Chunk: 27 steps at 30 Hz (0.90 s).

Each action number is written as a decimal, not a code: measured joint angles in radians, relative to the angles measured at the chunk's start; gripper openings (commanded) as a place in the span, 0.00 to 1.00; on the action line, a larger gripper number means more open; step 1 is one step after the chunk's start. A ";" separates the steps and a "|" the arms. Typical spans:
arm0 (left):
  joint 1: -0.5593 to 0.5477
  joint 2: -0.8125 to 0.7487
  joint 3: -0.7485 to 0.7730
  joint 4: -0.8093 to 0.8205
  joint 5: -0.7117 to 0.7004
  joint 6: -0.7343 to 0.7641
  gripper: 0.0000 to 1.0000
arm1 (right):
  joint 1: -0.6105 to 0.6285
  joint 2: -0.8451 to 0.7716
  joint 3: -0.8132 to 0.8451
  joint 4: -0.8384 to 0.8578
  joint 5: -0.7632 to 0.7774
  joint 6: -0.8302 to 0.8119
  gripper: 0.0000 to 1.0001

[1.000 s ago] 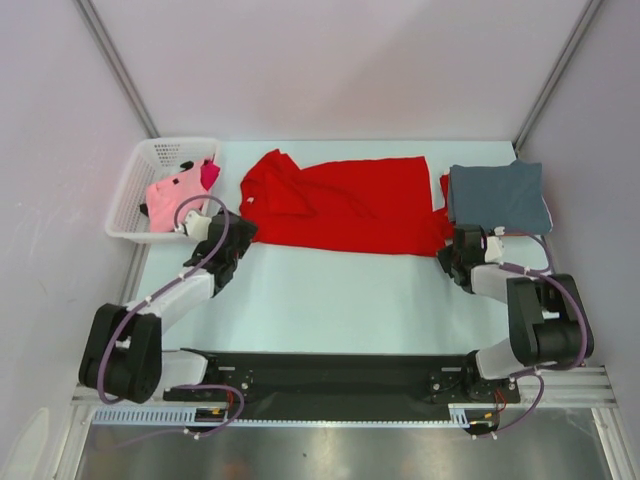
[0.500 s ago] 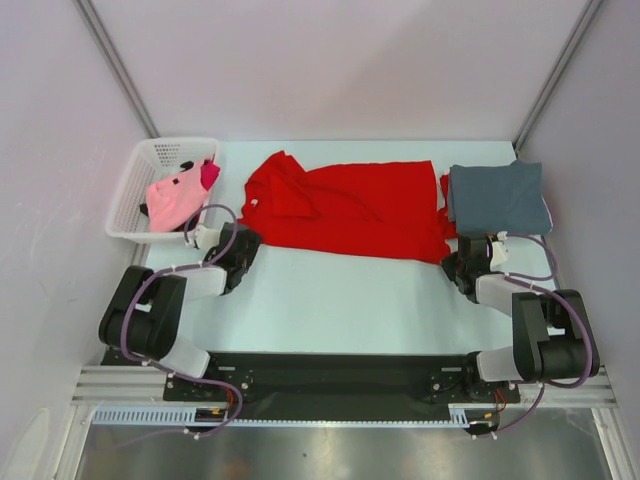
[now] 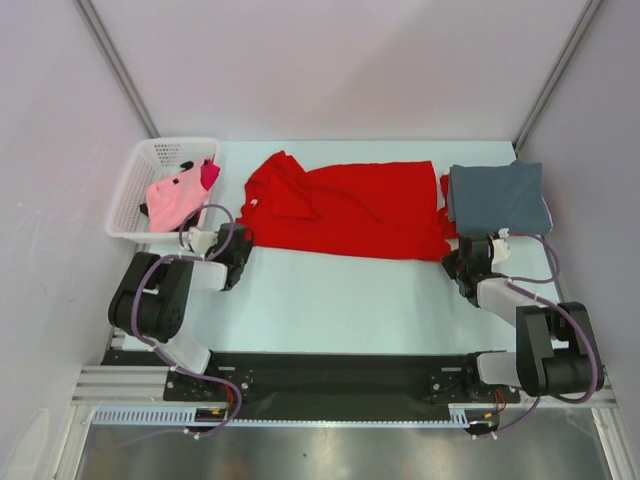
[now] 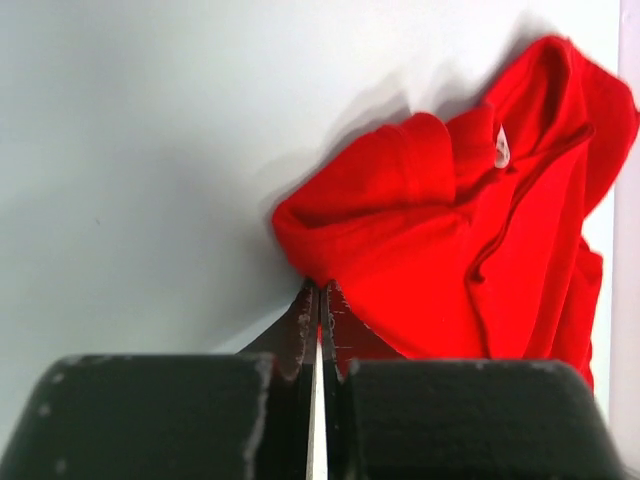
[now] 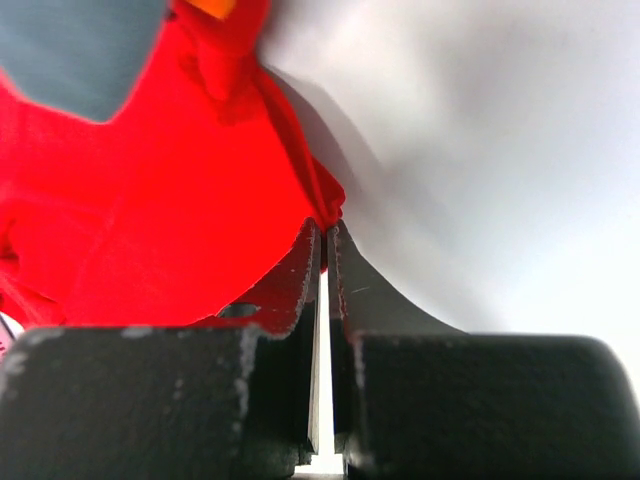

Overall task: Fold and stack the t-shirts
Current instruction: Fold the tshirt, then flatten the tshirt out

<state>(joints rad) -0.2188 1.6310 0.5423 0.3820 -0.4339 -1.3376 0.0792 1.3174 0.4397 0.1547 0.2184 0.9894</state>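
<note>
The task is somewhere in the middle. One grey-blue t-shirt (image 3: 497, 195) is already folded and lies just beyond the right jaws (image 3: 452, 262), a little to their outer side. Under its edge a strip of red and orange cloth (image 3: 443, 185) shows, so I judge that it lies on top of a started stack. The red t-shirt (image 3: 350, 210) is spread out flat on the tabletop (image 3: 340, 295), stretching between the two pairs of jaws, and it is not folded yet. More shirts wait: a pink one (image 3: 168, 200) and a magenta one (image 3: 210, 175) are in the white basket (image 3: 125, 200), beyond the left jaws (image 3: 238, 258) and to their outer side.

Both pairs of jaws are clenched, with only a thin slit between them. In each wrist view a near corner of the red t-shirt sits right at the tips, so each appears to pinch one corner. How deep the cloth goes in, I cannot tell.

About room: behind the jaws, toward the arm bases, the tabletop gives a broad free strip. Beyond the right jaws the red t-shirt touches the grey-blue one, so a careless move there could disturb the stack. The basket is near the left jaws, and the far edge of the tabletop is just beyond the red t-shirt.
</note>
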 measured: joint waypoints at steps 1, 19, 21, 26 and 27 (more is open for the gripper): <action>0.008 0.000 0.002 -0.004 0.000 0.003 0.00 | 0.000 -0.012 0.000 -0.004 0.004 -0.002 0.00; 0.020 -0.357 0.184 -0.380 0.002 0.175 0.00 | 0.083 -0.099 0.346 -0.322 0.107 -0.084 0.00; 0.020 -0.398 0.272 -0.451 0.004 0.224 0.00 | 0.074 -0.109 0.444 -0.375 0.094 -0.109 0.00; 0.020 -0.524 0.491 -0.576 0.010 0.357 0.00 | 0.053 -0.161 0.689 -0.467 0.056 -0.189 0.00; 0.020 -0.550 0.542 -0.598 0.010 0.384 0.00 | 0.051 -0.180 0.729 -0.483 0.048 -0.208 0.00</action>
<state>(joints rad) -0.1986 1.0813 1.0840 -0.2161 -0.4240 -0.9535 0.1307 1.1374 1.1687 -0.3283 0.2668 0.7815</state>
